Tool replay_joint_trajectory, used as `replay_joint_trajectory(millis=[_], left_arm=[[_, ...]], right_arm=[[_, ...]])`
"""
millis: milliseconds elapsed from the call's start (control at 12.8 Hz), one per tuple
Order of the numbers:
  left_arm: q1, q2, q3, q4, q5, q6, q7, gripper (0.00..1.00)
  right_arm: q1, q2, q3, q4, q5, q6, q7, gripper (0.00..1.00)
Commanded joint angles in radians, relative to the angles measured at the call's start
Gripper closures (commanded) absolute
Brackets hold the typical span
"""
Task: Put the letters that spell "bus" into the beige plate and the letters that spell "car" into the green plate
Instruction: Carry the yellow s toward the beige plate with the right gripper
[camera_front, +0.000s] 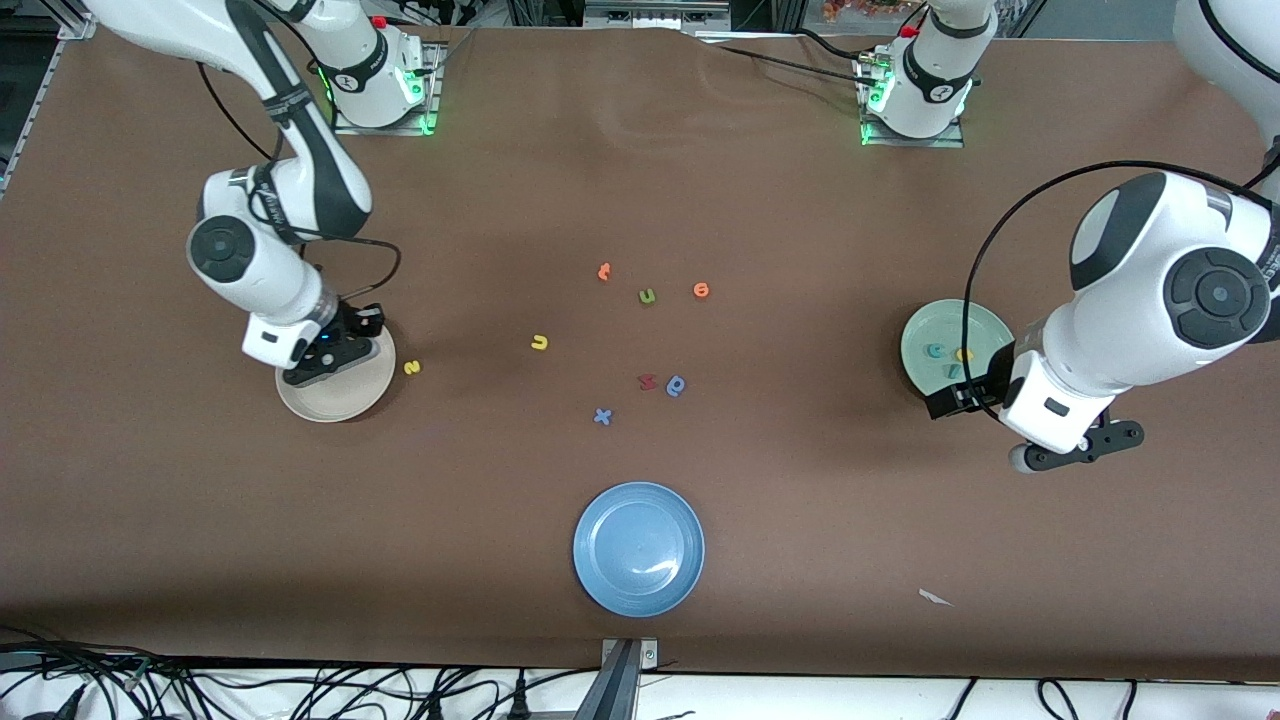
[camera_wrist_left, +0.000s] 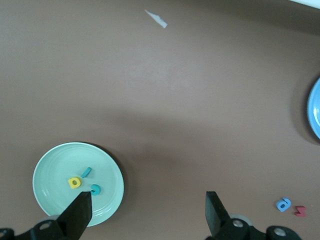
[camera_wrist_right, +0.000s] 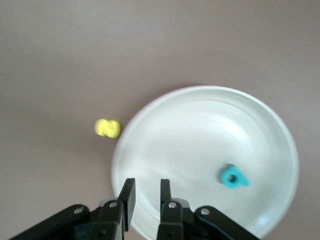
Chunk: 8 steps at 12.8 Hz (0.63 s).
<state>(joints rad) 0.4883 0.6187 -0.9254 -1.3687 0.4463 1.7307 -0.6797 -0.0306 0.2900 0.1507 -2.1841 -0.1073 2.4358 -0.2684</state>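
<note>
The beige plate (camera_front: 345, 408) (camera_wrist_right: 200, 130) lies at the right arm's end of the table. A teal "b" (camera_wrist_right: 233, 177) lies in it. My right gripper (camera_front: 325, 365) (camera_wrist_right: 142, 192) hangs over the plate's rim, its jaws drawn close with nothing between them. A yellow "s" (camera_front: 411, 368) (camera_wrist_right: 107, 128) rests on the table just beside the plate. A yellow "u" (camera_front: 539, 342) lies nearer the middle. The green plate (camera_front: 935, 325) (camera_wrist_left: 55, 170) holds a teal "c" (camera_wrist_left: 95, 189), a yellow "a" (camera_wrist_left: 74, 182) and a teal "r" (camera_wrist_left: 86, 172). Over its edge my left gripper (camera_front: 955, 398) (camera_wrist_left: 147, 210) stands open and empty.
Loose letters lie mid-table: two orange ones (camera_front: 603, 271) (camera_front: 701, 290), a green "u" (camera_front: 647, 296), a red one (camera_front: 647, 381), a blue a-like one (camera_front: 676, 385) and a blue "x" (camera_front: 602, 416). A blue plate (camera_front: 638, 548) sits nearest the front camera. A paper scrap (camera_front: 935, 598) lies near that edge.
</note>
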Motion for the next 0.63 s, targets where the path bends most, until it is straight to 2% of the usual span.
replay_joint_trajectory(millis=[0, 157, 235, 470, 548], left_arm=[[-0.016, -0.019, 0.013, 0.017, -0.026, -0.022, 0.02, 0.0], [-0.016, -0.019, 0.014, 0.017, -0.021, -0.022, 0.031, 0.0], [-0.016, -0.019, 0.013, 0.017, -0.018, -0.022, 0.037, 0.0], [-0.03, -0.02, 0.022, 0.026, -0.018, -0.022, 0.092, 0.0], [-0.078, -0.031, 0.046, 0.039, -0.014, -0.025, 0.095, 0.0]], right_arm=[[0.003, -0.017, 0.0, -0.01, 0.003, -0.014, -0.003, 0.7], [0.029, -0.002, 0.03, -0.01, 0.003, -0.012, 0.127, 0.55], [0.063, 0.003, 0.055, -0.01, 0.003, -0.008, 0.215, 0.53], [0.147, 0.038, 0.059, 0.012, 0.003, 0.006, 0.359, 0.51], [0.168, 0.053, 0.059, 0.013, 0.0, 0.034, 0.394, 0.51]])
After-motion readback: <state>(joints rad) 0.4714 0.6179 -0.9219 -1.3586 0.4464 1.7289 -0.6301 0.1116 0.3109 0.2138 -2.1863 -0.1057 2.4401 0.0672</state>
